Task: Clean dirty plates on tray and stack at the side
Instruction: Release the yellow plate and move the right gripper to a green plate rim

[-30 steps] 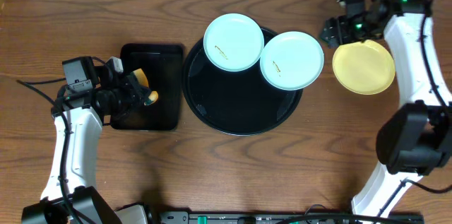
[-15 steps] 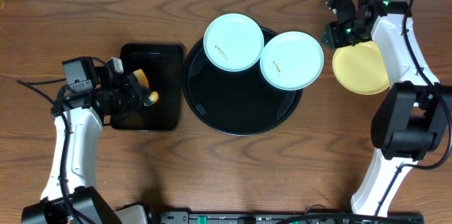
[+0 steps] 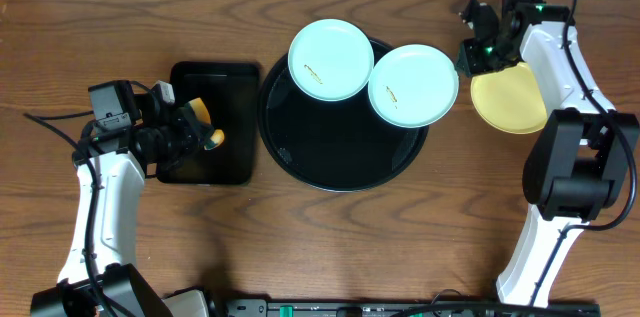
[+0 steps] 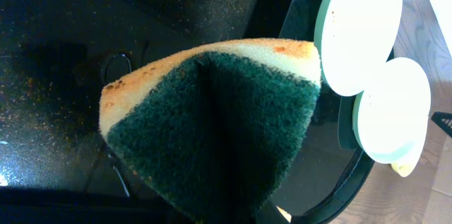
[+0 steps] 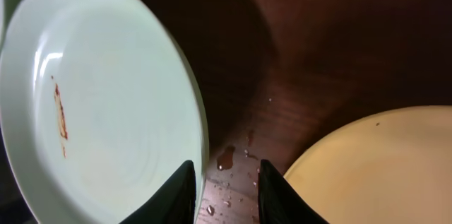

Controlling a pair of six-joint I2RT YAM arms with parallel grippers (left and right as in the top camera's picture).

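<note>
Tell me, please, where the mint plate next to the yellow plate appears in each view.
Overhead: the mint plate lies right of centre, on the round tray's rim.
Left wrist: at the right edge, below the other mint plate.
Right wrist: it fills the left half, smear showing.
Shared landmark: the yellow plate beside it.

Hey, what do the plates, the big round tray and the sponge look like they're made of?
Plates: likely glazed ceramic or melamine; smooth, with bright glare.
Round tray: probably glossy black plastic; it shows reflections.
Sponge: yellow foam with a coarse dark-green scouring layer, visibly fibrous.
</note>
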